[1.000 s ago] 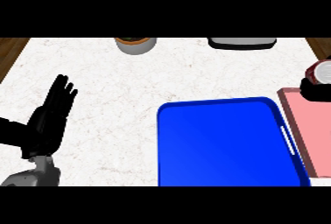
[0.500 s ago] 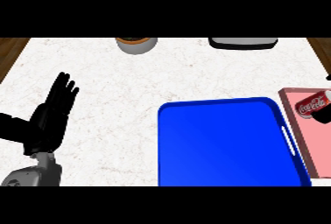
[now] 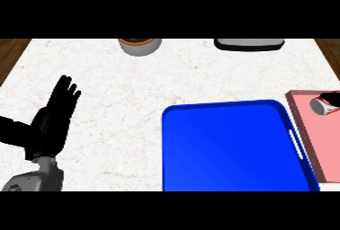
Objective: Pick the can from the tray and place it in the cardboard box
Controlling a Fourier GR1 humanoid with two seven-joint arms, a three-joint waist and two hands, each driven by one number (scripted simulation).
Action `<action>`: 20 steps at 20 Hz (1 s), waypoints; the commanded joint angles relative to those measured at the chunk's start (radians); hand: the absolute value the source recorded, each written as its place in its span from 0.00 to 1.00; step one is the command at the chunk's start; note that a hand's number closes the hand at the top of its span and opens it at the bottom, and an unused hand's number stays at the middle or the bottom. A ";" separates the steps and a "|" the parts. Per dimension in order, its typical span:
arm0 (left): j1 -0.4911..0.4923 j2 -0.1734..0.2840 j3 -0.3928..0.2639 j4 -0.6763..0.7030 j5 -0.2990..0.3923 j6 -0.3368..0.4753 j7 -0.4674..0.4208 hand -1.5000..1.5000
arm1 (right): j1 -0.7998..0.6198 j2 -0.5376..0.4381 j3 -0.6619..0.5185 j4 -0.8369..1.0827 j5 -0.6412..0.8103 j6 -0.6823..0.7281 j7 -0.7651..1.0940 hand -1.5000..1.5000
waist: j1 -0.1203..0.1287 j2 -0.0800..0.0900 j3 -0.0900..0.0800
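The left hand (image 3: 50,123) rests at the left edge, fingers (image 3: 65,92) straight and up.

Even, bright light with almost no shadow

The white counter (image 3: 166,81) is lit flatly from edge to edge, without glare. The blue tray (image 3: 232,148) shows a soft diagonal sheen, lighter toward its lower right. The black left hand (image 3: 53,117) at the frame's left reads as a near-solid dark shape and casts no clear shadow. Edges look straight, undistorted.

kitchen: white marbled counter (image 3: 166,76) with wooden edging, grey pot (image 3: 140,46) and dark appliance (image 3: 249,43) at back.
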 commanded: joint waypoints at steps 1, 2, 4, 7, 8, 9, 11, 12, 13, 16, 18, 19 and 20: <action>0.006 -0.007 0.002 0.002 -0.005 0.012 0.005 0.50 | -0.027 0.009 -0.104 -0.050 -0.142 -0.092 -0.093 0.00 | -0.010 -0.003 0.000; 0.047 0.020 0.019 -0.021 0.027 -0.035 -0.013 0.50 | -0.021 0.017 -0.105 -0.098 -0.164 -0.054 -0.063 0.00 | -0.007 -0.006 -0.001; 0.035 -0.015 -0.018 -0.016 -0.012 0.002 -0.010 0.50 | -0.060 0.054 -0.165 -0.061 -0.256 -0.059 -0.040 0.00 | -0.006 -0.004 -0.001; 0.005 -0.003 0.010 -0.011 0.004 0.012 0.014 0.50 | -0.066 0.119 -0.234 -0.135 -0.382 -0.092 -0.033 0.00 | -0.012 -0.007 0.000; 0.009 0.001 0.013 0.013 0.011 -0.008 -0.012 0.50 | -0.051 0.097 -0.281 -0.144 -0.467 -0.044 -0.058 0.00 | -0.022 -0.007 0.000; 0.005 -0.011 0.007 0.018 -0.009 0.015 -0.023 0.50 | -0.076 0.128 -0.294 -0.159 -0.499 -0.053 -0.019 0.00 | -0.021 -0.007 -0.001; 0.050 0.005 0.008 -0.047 0.014 -0.014 -0.004 0.50 | -0.007 0.106 -0.348 -0.199 -0.581 -0.028 -0.078 0.00 | -0.013 -0.007 -0.001; -0.028 0.030 0.047 0.054 0.019 -0.017 -0.024 0.50 | -0.032 0.125 -0.368 -0.167 -0.603 -0.068 -0.094 0.00 | -0.017 -0.002 -0.001; 0.059 -0.012 -0.011 -0.020 -0.014 0.002 -0.013 0.50 | 0.017 0.128 -0.386 -0.223 -0.632 -0.057 -0.103 0.00 | -0.013 -0.005 -0.001; 0.049 -0.009 0.000 0.008 -0.003 -0.011 -0.031 0.50 | 0.057 0.060 -0.460 -0.220 -0.743 0.006 -0.111 0.00 | -0.012 -0.003 -0.001; 0.054 -0.016 -0.023 -0.044 -0.022 0.003 -0.006 0.50 | 0.108 0.112 -0.462 -0.198 -0.741 -0.061 -0.191 0.00 | -0.005 -0.002 -0.001; 0.011 0.022 0.019 -0.029 0.014 -0.015 0.036 0.50 | 0.141 0.089 -0.505 -0.230 -0.793 -0.022 -0.191 0.00 | -0.010 -0.002 -0.001; 0.026 0.014 0.027 -0.026 0.023 -0.019 0.008 0.50 | 0.138 0.065 -0.515 -0.174 -0.811 -0.026 -0.249 0.00 | -0.006 -0.002 -0.001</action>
